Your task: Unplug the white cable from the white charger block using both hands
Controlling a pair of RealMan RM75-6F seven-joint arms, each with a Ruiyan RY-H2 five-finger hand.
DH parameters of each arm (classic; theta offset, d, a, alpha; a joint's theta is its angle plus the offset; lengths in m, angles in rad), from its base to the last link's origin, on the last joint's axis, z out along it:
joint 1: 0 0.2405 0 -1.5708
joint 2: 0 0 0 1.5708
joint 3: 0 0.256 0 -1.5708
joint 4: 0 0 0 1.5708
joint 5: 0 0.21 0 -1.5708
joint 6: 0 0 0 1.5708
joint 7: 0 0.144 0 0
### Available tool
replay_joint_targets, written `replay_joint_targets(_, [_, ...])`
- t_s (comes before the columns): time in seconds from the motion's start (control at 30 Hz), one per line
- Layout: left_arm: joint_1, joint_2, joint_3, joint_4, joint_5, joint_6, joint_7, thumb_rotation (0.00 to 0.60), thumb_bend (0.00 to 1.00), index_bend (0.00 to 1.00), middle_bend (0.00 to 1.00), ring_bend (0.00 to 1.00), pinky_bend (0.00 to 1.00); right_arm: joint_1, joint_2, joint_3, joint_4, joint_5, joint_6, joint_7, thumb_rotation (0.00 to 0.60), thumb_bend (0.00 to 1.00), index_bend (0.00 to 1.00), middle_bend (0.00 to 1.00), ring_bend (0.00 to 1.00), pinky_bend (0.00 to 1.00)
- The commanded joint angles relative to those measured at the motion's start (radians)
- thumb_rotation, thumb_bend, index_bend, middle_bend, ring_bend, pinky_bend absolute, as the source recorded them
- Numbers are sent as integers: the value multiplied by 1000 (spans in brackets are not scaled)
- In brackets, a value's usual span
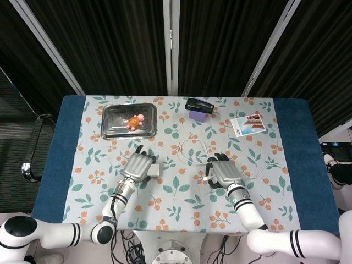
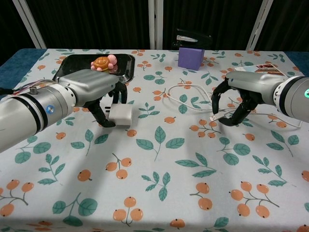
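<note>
Unplugging looks done: left robot hand [image 2: 99,99] releases white charger block [image 2: 120,115] on counter [image 2: 159,193], w/ no cable in it. Right robot hand [image 2: 236,104] pinches white cable [image 2: 193,89] plug end, well apart; only set-down seems left.

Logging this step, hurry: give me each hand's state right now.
Left hand: releasing the white charger block.
Right hand: holding the plug end of the white cable.
</note>
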Motion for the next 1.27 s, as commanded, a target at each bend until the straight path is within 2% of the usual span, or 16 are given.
replay_joint_targets(0.03, [0,24,-7,-30,5,6,-6,600,286,160,218,121,45,7,-2,-9,0,5,-12,7,600,24,0,0,0,0])
replay_joint_targets(0.17, [19,76,-8,-85,54,42,-38,600,266,117,210,119,27,-12,41,4,-35,-48,6,56,600,12,0,0,0,0])
replay_joint_targets(0.33, [100,208,-7,-175,161,168,-124,600,263,112,211,119,20,-90,140,4,-86,-192,69,170,600,26,0,0,0,0])
replay_joint_targets(0.47, [192,334,21,-210,233,265,-205,600,263,131,218,119,20,-174,227,-38,-97,-355,128,264,600,46,0,0,0,0])
replay_joint_targets(0.6, [300,453,75,-204,299,347,-302,600,263,133,220,119,11,-266,321,-109,-67,-563,171,395,600,71,0,0,0,0])
replay_joint_targets(0.77, [427,552,144,-198,391,464,-386,600,264,133,216,103,2,-370,384,-171,-8,-727,267,507,600,78,0,0,0,0])
replay_joint_targets(0.87, [498,590,182,-209,434,531,-400,600,264,133,210,91,0,-420,411,-194,18,-790,312,577,600,87,0,0,0,0])
replay_joint_targets(1.1, [634,609,257,-251,493,625,-366,600,245,127,175,66,0,-523,452,-251,41,-864,378,619,600,106,0,0,0,0])
replay_joint_targets(1.27, [702,582,268,-231,521,670,-368,600,232,127,173,66,0,-570,458,-258,64,-892,407,641,600,119,0,0,0,0])
